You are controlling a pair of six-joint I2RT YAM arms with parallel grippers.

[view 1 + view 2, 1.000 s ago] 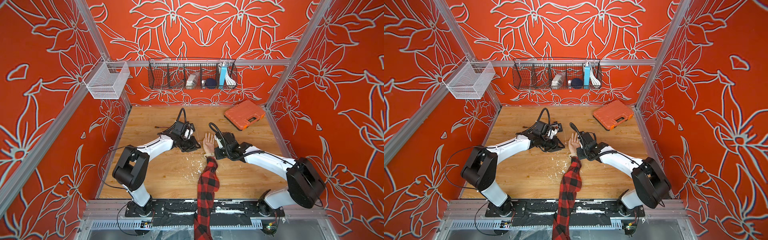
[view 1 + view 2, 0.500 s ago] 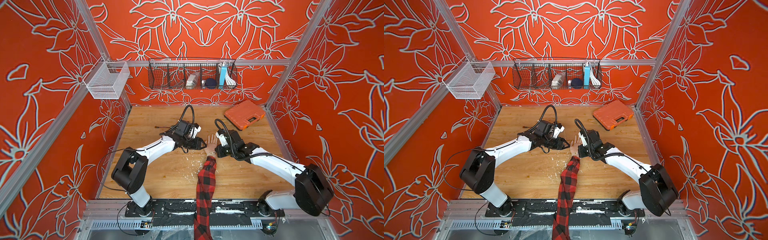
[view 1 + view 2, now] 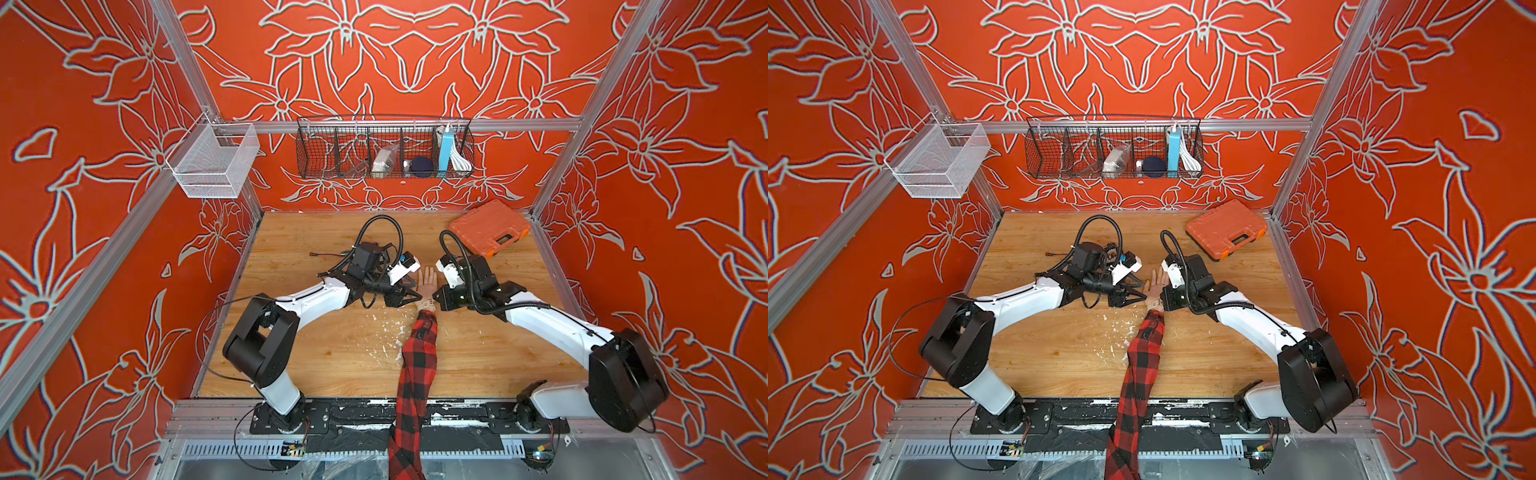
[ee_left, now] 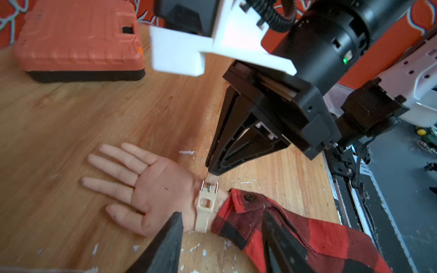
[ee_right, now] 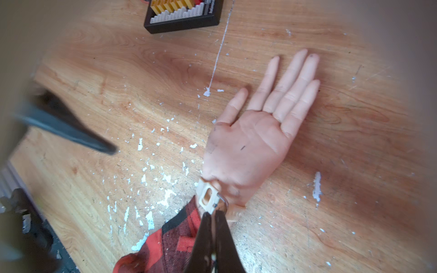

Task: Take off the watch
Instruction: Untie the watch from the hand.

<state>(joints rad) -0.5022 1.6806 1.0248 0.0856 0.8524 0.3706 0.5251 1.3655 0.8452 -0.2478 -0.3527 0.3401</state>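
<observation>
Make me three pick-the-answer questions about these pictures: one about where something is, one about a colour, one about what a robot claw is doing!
1. Where is the watch?
A. on the orange case
B. around the wrist of the hand
C. in the wire basket

2. What colour is the sleeve?
A. plain blue
B. all white
C. red and black checks

3. How is the right gripper?
A. shut
B. wide open
C. gripping the sleeve

Answers: 1 B, the strap circles the wrist below the palm. 2 C, checks cover the arm. 3 A, its tips meet by the buckle.
</observation>
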